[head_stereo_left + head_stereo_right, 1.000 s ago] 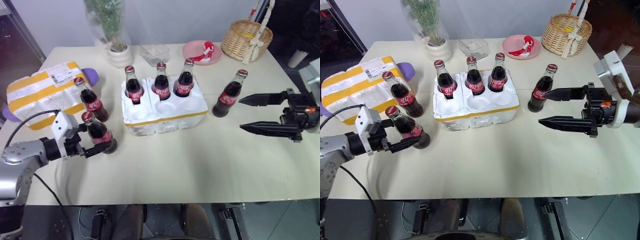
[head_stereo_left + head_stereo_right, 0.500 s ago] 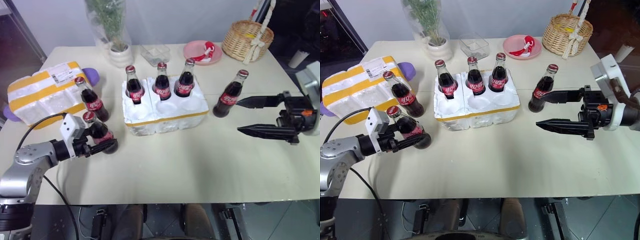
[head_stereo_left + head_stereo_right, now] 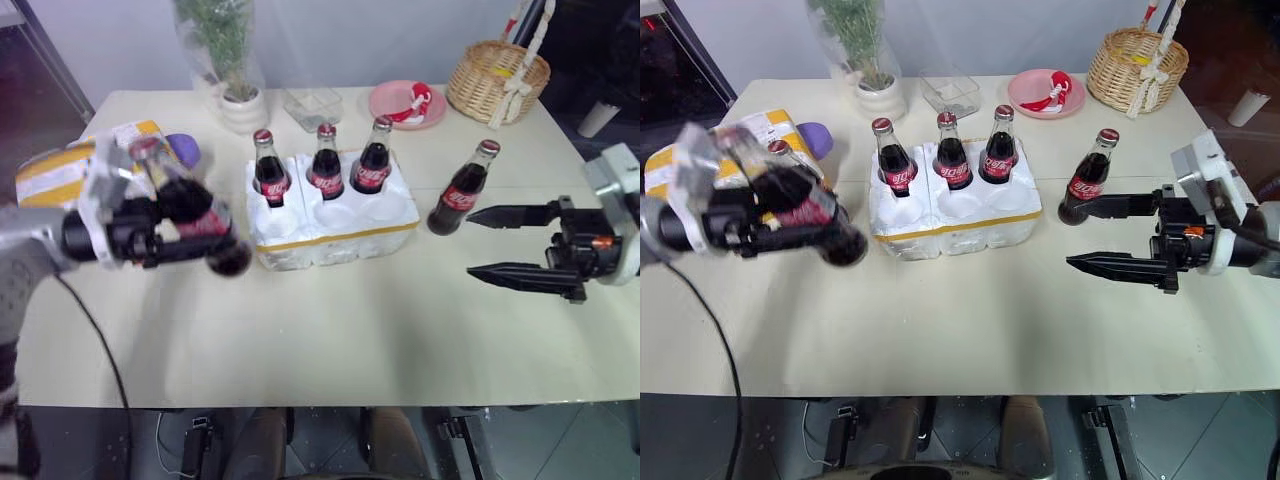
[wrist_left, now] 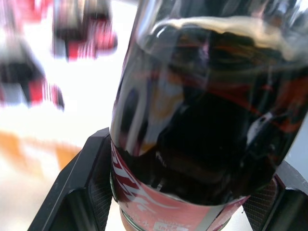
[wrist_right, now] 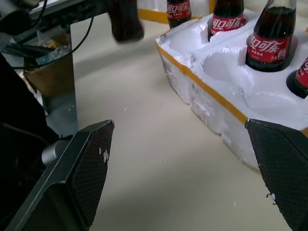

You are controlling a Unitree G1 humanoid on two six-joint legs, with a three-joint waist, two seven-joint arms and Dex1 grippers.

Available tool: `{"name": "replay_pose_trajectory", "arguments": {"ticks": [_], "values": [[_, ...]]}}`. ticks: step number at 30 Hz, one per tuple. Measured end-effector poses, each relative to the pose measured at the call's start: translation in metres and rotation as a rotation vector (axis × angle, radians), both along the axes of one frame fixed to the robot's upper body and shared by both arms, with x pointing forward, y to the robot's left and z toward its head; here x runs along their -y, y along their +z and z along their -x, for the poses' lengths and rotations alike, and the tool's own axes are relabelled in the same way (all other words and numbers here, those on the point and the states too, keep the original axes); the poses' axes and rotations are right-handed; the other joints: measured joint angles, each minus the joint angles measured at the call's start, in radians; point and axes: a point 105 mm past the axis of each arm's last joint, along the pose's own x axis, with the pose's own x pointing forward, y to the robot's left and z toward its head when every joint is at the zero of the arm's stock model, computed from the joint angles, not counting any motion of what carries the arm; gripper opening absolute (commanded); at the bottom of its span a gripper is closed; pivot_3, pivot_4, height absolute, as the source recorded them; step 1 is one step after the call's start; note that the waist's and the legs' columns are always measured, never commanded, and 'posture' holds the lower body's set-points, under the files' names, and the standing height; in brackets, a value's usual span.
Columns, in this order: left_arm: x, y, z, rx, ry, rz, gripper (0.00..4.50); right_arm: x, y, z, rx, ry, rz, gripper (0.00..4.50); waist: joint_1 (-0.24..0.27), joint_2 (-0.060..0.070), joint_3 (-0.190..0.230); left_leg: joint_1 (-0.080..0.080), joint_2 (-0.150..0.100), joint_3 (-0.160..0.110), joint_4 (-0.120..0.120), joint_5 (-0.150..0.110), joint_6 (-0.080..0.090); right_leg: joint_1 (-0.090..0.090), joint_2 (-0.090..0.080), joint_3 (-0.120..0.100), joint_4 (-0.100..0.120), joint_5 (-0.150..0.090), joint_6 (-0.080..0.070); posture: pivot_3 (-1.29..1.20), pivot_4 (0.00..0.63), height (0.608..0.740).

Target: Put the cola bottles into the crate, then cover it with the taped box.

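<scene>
- Currently, the left gripper (image 3: 185, 240) grips a cola bottle (image 3: 190, 215), lifted clear of the tabletop (image 3: 330, 330).
- Just beyond it, the crate (image 3: 330, 215) holds three bottles; its near wells look free. Carry the bottle upright, then lower it straight in.
- Farther off, the right gripper (image 3: 505, 243) waits, jaws spread, beside a standing bottle (image 3: 462, 188).
- The taped box (image 3: 60, 170) lies behind the left gripper.

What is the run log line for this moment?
left gripper: shut on bottle, lifted | right gripper: open | crate: three bottles
</scene>
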Motion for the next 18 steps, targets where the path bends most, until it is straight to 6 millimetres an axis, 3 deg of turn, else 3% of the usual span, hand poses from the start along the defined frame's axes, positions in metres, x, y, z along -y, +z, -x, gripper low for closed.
{"name": "replay_pose_trajectory", "arguments": {"ticks": [4, 13, 18], "values": [[0.036, 0.021, -0.021, 0.034, -0.098, 0.131, 2.82, -0.003, -0.004, -0.001, 0.011, -0.007, -0.007, 4.5, 0.0, -0.001, 0.0, 0.001, -0.001, 0.0, 0.001, 0.0, 0.0, 0.001, 0.0, 0.0, 0.0, 0.0, 0.001, 0.0, 0.15, 0.737], [0.117, -0.009, -0.094, 0.053, -0.019, 0.069, 2.82, -0.012, -0.004, -0.003, 0.049, -0.047, -0.023, 4.5, -0.001, -0.002, 0.001, 0.0, -0.001, 0.0, 0.0, 0.0, 0.0, 0.0, 0.0, 0.0, 0.0, 0.0, 0.001, 0.0, 0.15, 0.737], [0.138, -0.029, -0.107, 0.052, 0.019, 0.008, 2.82, -0.013, -0.008, 0.001, 0.041, -0.077, -0.034, 4.5, -0.005, -0.002, 0.001, -0.001, -0.001, 0.0, 0.0, 0.0, 0.0, -0.001, 0.0, 0.0, 0.0, 0.0, 0.001, 0.0, 0.15, 0.737]]}}
